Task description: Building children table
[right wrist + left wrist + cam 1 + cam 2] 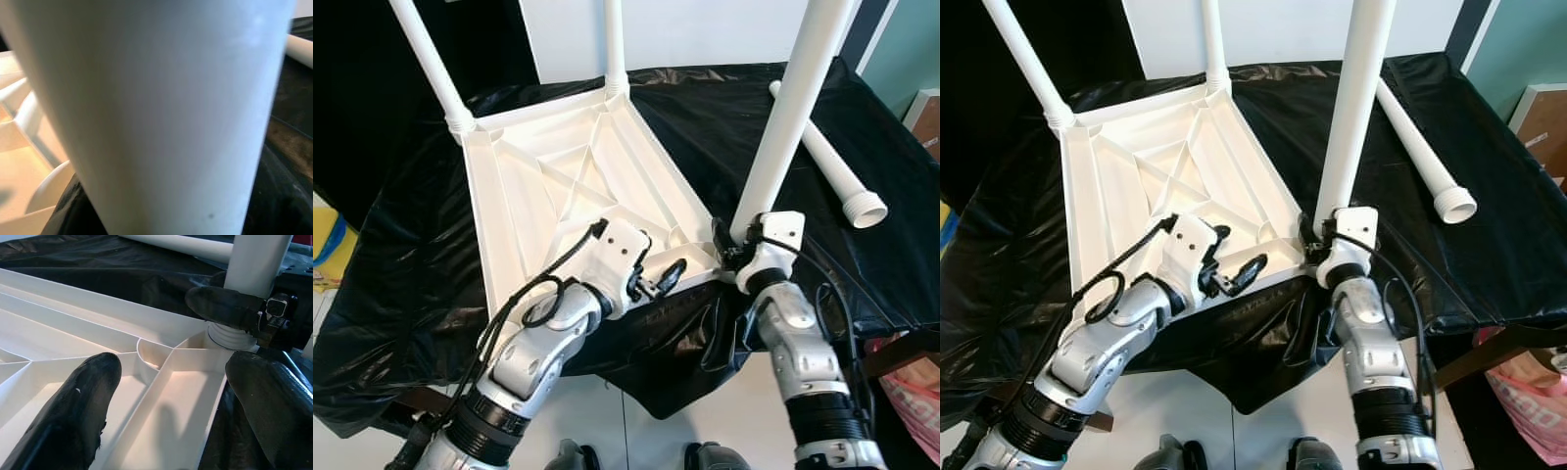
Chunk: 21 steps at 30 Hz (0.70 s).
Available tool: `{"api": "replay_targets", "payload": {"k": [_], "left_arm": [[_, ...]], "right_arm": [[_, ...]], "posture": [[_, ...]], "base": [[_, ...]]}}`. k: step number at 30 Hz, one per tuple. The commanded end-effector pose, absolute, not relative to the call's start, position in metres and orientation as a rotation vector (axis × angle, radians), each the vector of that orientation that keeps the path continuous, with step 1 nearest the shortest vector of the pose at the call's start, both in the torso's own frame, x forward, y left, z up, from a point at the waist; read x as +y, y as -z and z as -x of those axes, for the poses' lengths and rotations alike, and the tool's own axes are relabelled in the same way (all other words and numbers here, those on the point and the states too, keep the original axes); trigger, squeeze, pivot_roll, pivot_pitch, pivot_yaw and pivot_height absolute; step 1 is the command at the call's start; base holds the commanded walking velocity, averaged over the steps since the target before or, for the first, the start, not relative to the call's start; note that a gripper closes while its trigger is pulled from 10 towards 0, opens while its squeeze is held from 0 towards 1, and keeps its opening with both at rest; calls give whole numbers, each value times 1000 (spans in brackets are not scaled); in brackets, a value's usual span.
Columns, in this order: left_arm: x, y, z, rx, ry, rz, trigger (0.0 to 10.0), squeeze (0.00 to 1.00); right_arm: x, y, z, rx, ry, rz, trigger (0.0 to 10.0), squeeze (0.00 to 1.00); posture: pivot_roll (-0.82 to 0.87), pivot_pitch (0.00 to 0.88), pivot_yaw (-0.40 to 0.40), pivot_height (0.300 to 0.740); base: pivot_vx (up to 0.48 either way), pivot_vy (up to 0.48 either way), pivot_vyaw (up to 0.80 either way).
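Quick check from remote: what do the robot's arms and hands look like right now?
Both arms are silver jointed segments with black ribbed cuffs and loose black cables. The left hand and right hand each have a white wrist housing and two long black fingers.

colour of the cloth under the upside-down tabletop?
Black, glossy and wrinkled cloth under the white tabletop; clearest in the left eye view.

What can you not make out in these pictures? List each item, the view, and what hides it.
- Right gripper: its grip on the leg is hidden by the wrist housing in the eye views.
- Leg tops: cut off by the upper edge.
- Corner socket: the thread's seating is hidden by a finger in the left wrist view.
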<state>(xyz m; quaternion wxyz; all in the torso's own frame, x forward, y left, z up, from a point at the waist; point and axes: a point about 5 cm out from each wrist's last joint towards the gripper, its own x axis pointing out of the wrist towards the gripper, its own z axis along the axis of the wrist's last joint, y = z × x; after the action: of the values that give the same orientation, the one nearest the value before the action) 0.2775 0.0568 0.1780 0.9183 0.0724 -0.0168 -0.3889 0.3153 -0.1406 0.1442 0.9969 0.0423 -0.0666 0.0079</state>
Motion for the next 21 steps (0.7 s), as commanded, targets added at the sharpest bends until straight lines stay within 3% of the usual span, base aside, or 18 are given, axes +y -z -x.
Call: {"api": "replay_targets", "payload": {"k": [1, 10, 11, 21], "left_arm": [[58, -176, -276, -26, 884, -154, 10000, 0], [60, -176, -276, -37, 836, -161, 10000, 0], [64, -176, -278, -36, 809, -158, 10000, 0], [76, -184, -288, -74, 701, -153, 10000, 0]], "right_arm": [[-142, -124, -310, -41, 32, -90, 10000, 0], [-132, -132, -310, -96, 37, -103, 10000, 0], [-136, -135, -306, -120, 29, -103, 10000, 1000], [-153, -150, -298, -212, 30, -72, 10000, 1000]], "posture": [[-154, 122, 25, 740], [-112, 133, 22, 740], [-107, 142, 20, 740], [-99, 145, 5, 740]], "base": [[0, 0, 0], [0, 0, 0], [0, 0, 0], [0, 0, 0]]}}
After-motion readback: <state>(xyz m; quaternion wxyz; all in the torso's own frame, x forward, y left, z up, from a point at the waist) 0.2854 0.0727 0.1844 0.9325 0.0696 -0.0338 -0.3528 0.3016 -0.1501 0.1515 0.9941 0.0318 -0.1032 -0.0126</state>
